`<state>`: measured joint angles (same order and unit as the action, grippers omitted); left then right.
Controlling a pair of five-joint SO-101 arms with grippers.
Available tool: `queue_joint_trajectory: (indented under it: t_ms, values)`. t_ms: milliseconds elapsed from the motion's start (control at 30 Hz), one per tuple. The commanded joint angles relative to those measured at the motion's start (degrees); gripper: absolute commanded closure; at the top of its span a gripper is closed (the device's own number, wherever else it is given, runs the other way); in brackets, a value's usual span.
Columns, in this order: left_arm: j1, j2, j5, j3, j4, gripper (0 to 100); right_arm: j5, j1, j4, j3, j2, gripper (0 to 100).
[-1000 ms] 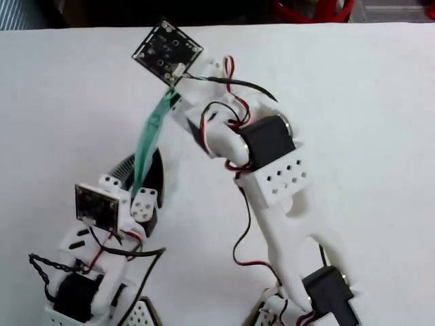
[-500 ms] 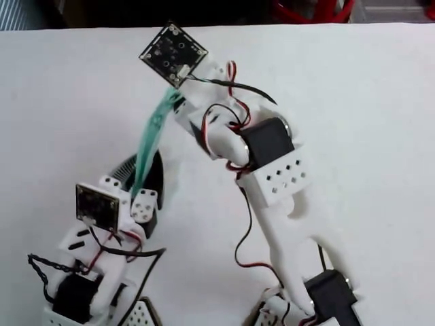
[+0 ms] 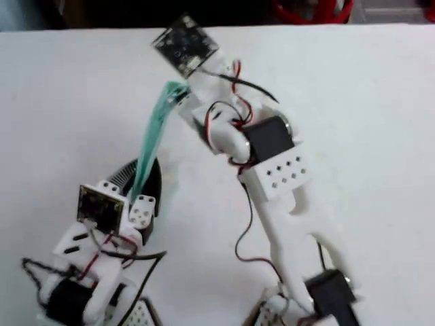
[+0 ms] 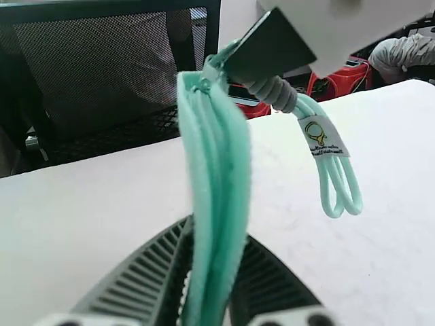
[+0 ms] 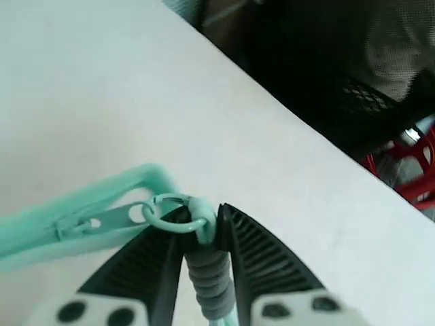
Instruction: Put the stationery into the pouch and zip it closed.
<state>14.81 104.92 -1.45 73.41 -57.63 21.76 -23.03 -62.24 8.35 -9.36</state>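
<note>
Two grippers are engaged on one item. Nearest, the left gripper (image 3: pixel 144 180) is closed down on the near end of the teal pouch (image 3: pixel 151 132), with its ribbed jaws pressed against both faces. In the left wrist view the pouch (image 4: pixel 216 170) is seen edge-on, rising from between those jaws.

This grip is judged to be an anchor: the body is pinned so the zip can be pulled against it. The pouch is stretched straight from the left gripper away to the right gripper (image 3: pixel 182 100).

At that far end the right gripper (image 5: pixel 204 219) is clamped on the grey pull cord (image 5: pixel 207 278). The cord is linked by a ring (image 5: pixel 163 202) to the zip slider (image 5: pixel 92 222).

The slider is sat just short of the pouch corner nearest that gripper. The zip is therefore probably at or near end of travel, though the seam is too thin to be read for certain.

A teal carry loop (image 4: pixel 328 180) with a tag is hung off the same end, over the table (image 3: pixel 353 88) and clear of both sets of jaws. The pull is taken in line with the pouch's long axis, which accounts for the straight span between the arms.

Beyond the table edge a mesh chair (image 4: pixel 102 75) is seen.
</note>
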Motion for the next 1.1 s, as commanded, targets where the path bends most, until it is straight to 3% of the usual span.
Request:
queue_joint_trajectory:
  t_ms: [0,600,767,967,1067]
  values:
    - [0.5,-0.5,-0.3,-0.1,-3.6,98,-0.8,8.2,3.8,0.6,2.0,98.0]
    - [0.3,-0.5,-0.1,0.1,-3.3,98,-0.8,13.0,12.1,1.3,6.3,98.1]
    - [0.0,-0.5,-0.4,4.6,3.6,98,-1.4,11.8,8.8,1.3,3.1,97.1]
    - [0.0,-0.5,-4.2,8.5,11.3,98,-5.5,10.8,1.9,1.1,-7.4,71.7]
    - [-1.3,-0.5,-3.9,6.9,12.6,98,-4.7,10.2,-1.9,1.0,-11.9,71.9]
